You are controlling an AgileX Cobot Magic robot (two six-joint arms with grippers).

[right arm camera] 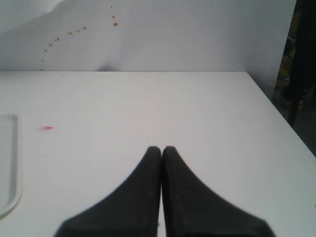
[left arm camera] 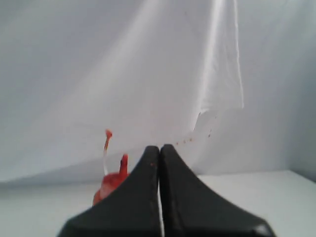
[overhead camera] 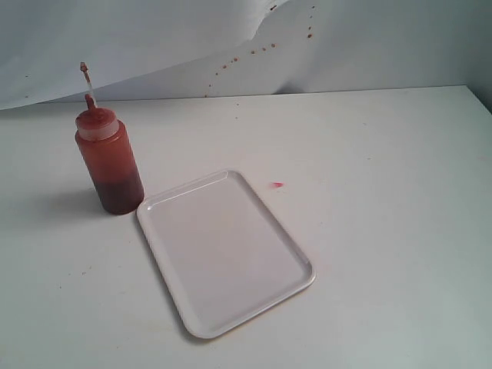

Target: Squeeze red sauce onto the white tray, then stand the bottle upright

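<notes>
Bottle point(overhead camera: 110, 161) upright just off the far-left corner of the white tray point(overhead camera: 227, 254); both grippers closed on nothing.

The bottle is stood with its long axis vertical and its nozzle up, just beside the tray's far-left corner; whether base and rim touch cannot be settled from the exterior view. The tray is bare, so the squeeze is judged not yet done. The left gripper point(left arm camera: 159, 153) is seen with its jaws pressed together and empty. The bottle's cap and nozzle, blurred, are seen ahead of it, partly hidden behind one finger. The right gripper point(right arm camera: 162, 150) is likewise closed and empty, and is faced over the table point(overhead camera: 384, 231) off the tray's right side, where a small pink smear point(overhead camera: 276, 184) lies. The left arm is judged the nearer; its jaws would need to be opened before the upright body could be taken from the side.
</notes>
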